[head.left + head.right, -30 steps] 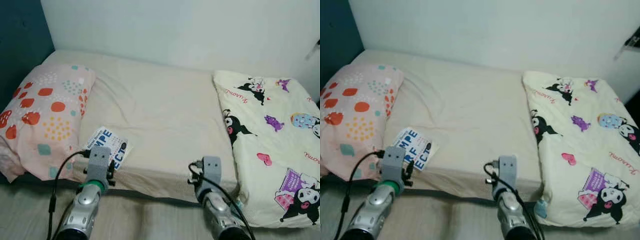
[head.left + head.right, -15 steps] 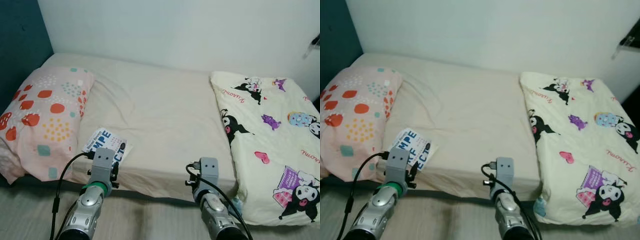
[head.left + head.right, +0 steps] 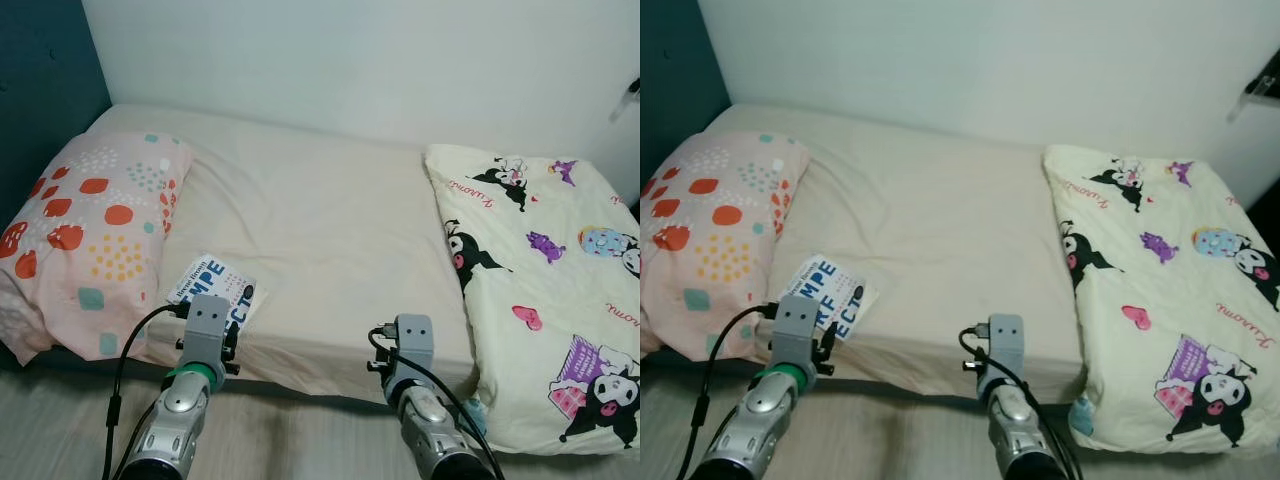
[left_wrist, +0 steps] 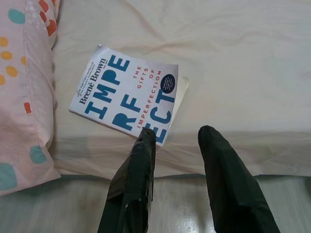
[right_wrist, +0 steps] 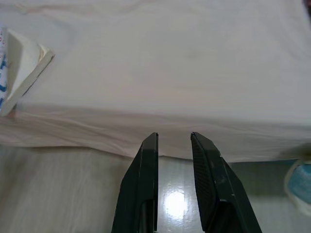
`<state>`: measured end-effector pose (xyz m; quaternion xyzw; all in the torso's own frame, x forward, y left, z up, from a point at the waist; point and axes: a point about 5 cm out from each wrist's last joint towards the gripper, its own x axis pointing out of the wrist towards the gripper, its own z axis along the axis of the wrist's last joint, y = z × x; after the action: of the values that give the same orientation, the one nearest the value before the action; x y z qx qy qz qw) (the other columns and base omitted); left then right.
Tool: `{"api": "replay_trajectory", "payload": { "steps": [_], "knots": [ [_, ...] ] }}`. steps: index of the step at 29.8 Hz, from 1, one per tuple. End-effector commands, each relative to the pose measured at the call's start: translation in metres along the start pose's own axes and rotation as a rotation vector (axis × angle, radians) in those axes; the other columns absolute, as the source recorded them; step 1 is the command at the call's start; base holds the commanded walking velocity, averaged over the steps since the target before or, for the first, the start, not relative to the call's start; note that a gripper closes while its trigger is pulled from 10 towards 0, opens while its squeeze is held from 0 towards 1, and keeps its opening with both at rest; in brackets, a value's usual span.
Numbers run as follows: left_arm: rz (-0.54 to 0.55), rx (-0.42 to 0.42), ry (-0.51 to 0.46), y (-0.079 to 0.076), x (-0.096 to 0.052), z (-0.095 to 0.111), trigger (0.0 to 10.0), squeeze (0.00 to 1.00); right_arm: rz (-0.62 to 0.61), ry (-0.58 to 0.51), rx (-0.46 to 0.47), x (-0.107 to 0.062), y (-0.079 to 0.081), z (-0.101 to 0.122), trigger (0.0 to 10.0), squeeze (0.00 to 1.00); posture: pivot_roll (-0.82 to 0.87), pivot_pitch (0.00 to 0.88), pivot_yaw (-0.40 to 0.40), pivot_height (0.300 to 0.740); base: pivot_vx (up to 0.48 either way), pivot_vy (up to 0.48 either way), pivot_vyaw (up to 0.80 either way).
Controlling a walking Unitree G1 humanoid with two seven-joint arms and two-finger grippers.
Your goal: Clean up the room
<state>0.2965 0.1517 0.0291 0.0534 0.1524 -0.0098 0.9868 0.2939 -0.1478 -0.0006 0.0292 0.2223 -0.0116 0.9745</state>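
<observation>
Left pincer (image 4: 175, 138): fingers parted, holding nothing, poised at the bed's near edge just short of the book's corner.
Right pincer (image 5: 172, 141): fingers a little apart, empty, over the floor before the bed edge.
Change: over the last second the view has shifted slightly; both arms remain low before the mattress and the book has not moved, so I judge pickup has not begun.
Book (image 3: 215, 290): one, flat on the bed (image 3: 320, 230), just beside the pillow.
Pillow (image 3: 85, 235): one, spotted pink, at left.
Quilt (image 3: 550, 290): one, cartoon print, folded at right.
</observation>
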Motion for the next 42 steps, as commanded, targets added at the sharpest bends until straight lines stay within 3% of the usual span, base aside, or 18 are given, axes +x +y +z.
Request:
{"api": "replay_trajectory", "payload": {
  "steps": [1, 13, 42],
  "knots": [
    [0.003, -0.008, 0.006, -0.001, -0.003, -0.004, 10.0, 0.0, -0.017, 0.027, 0.004, -0.001, -0.006, -0.005, 10.0, 0.0, 0.11, 0.008, -0.073, 0.74, 0.0, 0.0, 0.0],
    [0.044, 0.0, 0.035, 0.006, -0.006, -0.012, 10.0, 0.0, 0.012, 0.038, 0.022, 0.0, 0.002, -0.005, 10.0, 0.0, 0.13, 0.0, -0.072, 0.74, 0.0, 0.0, 0.0],
    [0.029, -0.007, 0.018, 0.006, -0.001, -0.002, 10.0, 0.0, -0.009, 0.031, 0.062, 0.001, 0.002, -0.002, 10.0, 0.0, 0.1, 0.008, -0.043, 0.74, 0.0, 0.0, 0.0]
  ]
}}
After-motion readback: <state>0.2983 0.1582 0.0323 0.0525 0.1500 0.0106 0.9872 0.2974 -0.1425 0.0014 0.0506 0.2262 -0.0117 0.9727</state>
